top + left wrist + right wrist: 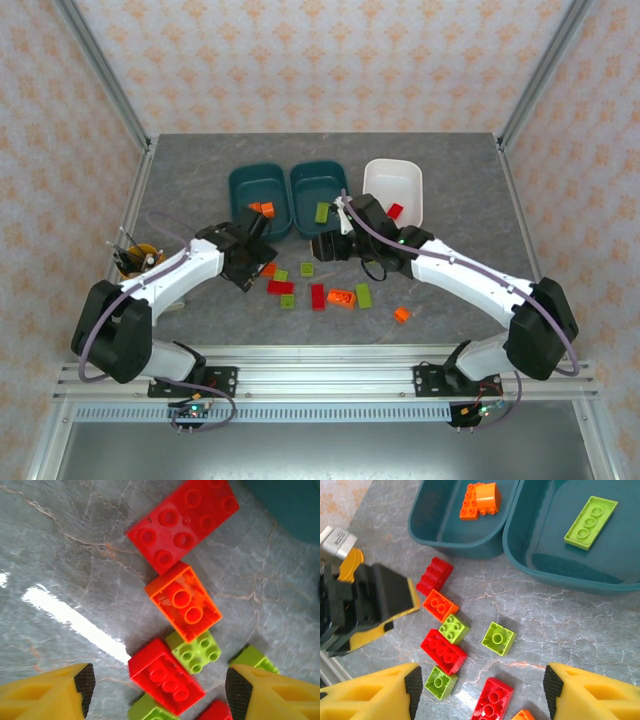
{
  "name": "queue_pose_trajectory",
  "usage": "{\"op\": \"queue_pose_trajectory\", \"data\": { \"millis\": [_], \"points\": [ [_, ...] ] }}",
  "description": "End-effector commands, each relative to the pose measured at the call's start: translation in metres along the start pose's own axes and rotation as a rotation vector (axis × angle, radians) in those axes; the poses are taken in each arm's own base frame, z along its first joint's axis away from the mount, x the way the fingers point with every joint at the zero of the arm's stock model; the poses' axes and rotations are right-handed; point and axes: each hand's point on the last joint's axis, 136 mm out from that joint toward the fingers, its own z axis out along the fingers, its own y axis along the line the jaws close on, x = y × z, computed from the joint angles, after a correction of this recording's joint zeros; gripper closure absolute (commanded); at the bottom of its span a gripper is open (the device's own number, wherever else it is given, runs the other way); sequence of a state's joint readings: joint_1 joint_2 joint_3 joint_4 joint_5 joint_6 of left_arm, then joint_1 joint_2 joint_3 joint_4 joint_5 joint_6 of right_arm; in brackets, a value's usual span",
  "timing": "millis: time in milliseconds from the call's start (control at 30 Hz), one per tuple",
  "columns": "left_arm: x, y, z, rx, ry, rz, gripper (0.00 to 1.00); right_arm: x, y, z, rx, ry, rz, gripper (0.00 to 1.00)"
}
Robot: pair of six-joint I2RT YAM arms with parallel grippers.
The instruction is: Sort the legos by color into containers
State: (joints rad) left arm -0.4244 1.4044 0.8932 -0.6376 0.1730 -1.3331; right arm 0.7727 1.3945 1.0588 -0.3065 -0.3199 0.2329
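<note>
Plainly glossy, studded, three-coloured legos (pixel 182 605)

On my feed the table (pixel 460 220) is grey and marbled, the walls (pixel 330 60) pink with a floral print. The left bin (pixel 250 190) and middle bin (pixel 315 185) are dark teal, the right bin (pixel 393 180) white. I see a red brick (pixel 182 522), an orange brick (pixel 182 602) and a yellow-green brick (pixel 196 651). My left gripper (pixel 159 692) and right gripper (pixel 480 695) are yellow with black pads
</note>
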Motion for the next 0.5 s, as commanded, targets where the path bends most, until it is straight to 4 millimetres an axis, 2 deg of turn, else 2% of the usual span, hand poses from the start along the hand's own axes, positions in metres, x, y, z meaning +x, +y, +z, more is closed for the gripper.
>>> {"op": "queue_pose_trajectory", "data": {
  "millis": [0,200,467],
  "points": [
    [-0.014,-0.017,0.009,0.061,-0.064,-0.133,0.27,-0.021,0.015,-0.009,-0.054,-0.081,-0.031,0.33],
    [-0.014,-0.005,0.029,-0.004,-0.069,-0.216,0.28,-0.019,0.014,-0.011,-0.047,-0.077,-0.024,0.33],
    [-0.012,0.008,0.042,-0.1,-0.066,-0.242,0.31,-0.018,0.015,-0.009,-0.055,-0.071,-0.02,0.33]
  ]
}}
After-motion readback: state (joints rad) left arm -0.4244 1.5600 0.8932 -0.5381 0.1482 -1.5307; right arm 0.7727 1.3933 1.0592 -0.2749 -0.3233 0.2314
